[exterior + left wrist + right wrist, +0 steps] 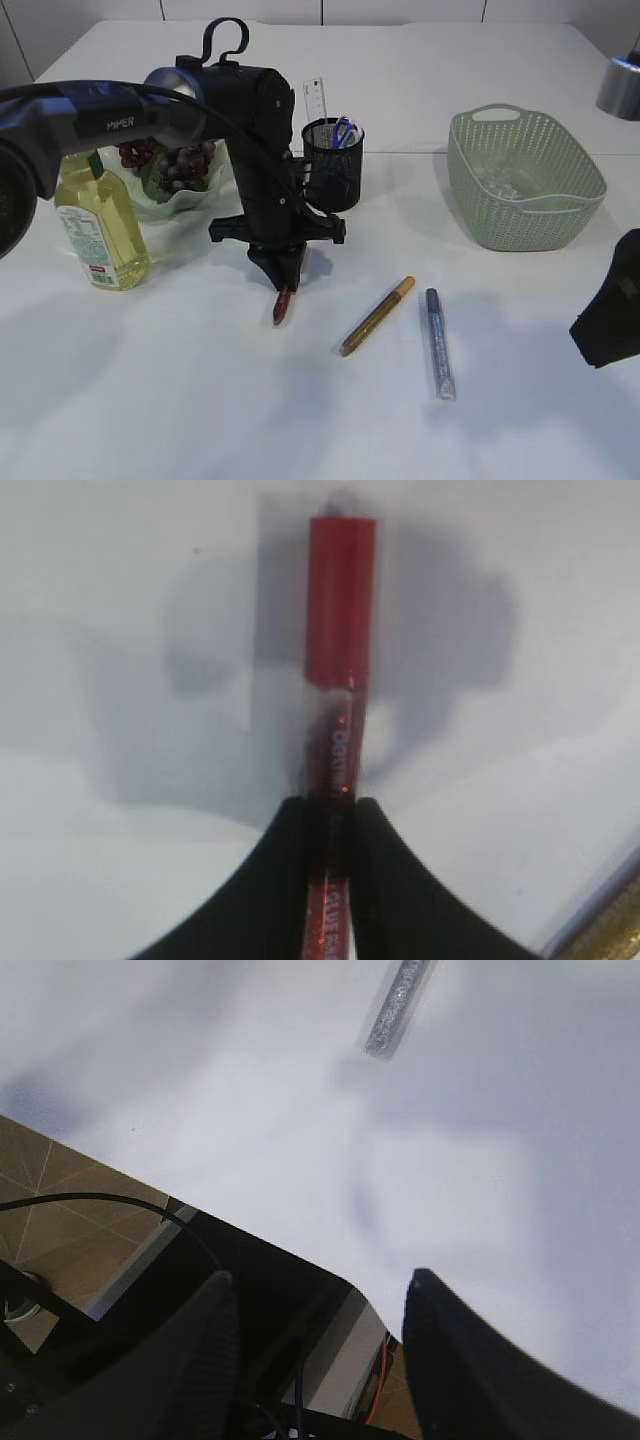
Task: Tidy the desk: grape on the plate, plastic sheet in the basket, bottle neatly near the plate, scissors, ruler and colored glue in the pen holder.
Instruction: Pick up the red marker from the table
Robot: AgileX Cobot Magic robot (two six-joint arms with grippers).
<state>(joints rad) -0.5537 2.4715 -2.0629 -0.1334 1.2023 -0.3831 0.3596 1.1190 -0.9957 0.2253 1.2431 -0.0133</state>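
Note:
My left gripper [284,284] [330,805] is shut on a red glitter glue pen [283,306] [340,600], whose capped end points to the back of the table. A gold glue pen [377,316] and a silver one [440,343] [397,1008] lie on the table to its right. The black mesh pen holder [332,165] holds the ruler [315,98] and blue-handled scissors [344,130]. Grapes [170,160] sit on the pale plate [170,208], with the yellow bottle [98,225] upright beside it. My right gripper [318,1278] is open and empty over the table's near edge.
The green basket [524,180] stands at the back right with a clear plastic sheet [500,182] inside. The right arm [612,315] hangs at the right edge.

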